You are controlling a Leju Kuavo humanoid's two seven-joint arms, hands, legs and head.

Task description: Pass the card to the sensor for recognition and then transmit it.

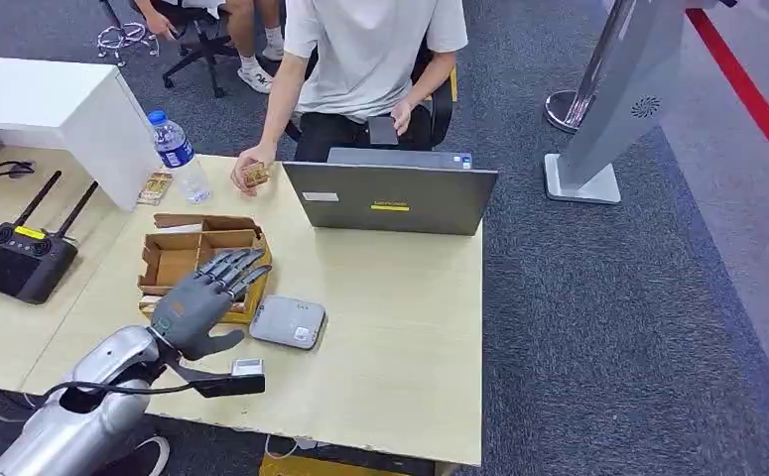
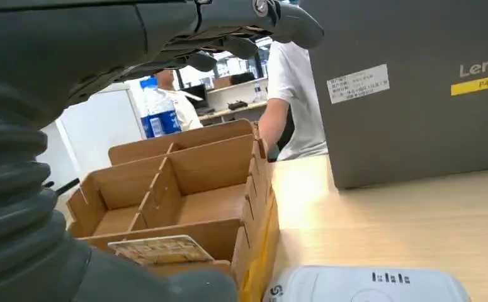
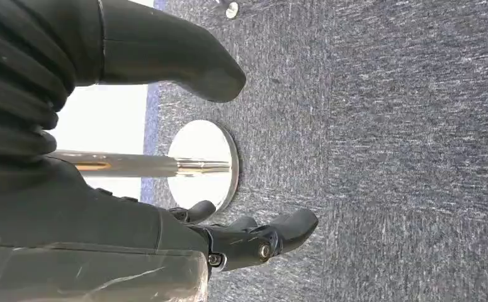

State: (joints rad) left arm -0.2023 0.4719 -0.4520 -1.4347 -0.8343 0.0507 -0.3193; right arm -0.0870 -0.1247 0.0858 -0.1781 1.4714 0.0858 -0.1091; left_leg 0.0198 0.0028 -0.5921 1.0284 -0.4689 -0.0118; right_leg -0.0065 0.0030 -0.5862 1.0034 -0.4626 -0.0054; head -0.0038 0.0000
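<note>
My left hand hovers over the near end of a brown cardboard box with several compartments, fingers stretched out flat and holding nothing. In the left wrist view the same hand reaches over the box, and a printed card lies in the nearest compartment below it. The grey-white sensor pad lies on the table just right of the box, also visible close by as the sensor pad. My right hand hangs over the carpet with thumb and fingers apart, empty.
A person sits behind the table, holding a small card at the far edge. A grey laptop stands with its back to me. A water bottle and a black remote controller are at the left. A chrome post base stands on the carpet.
</note>
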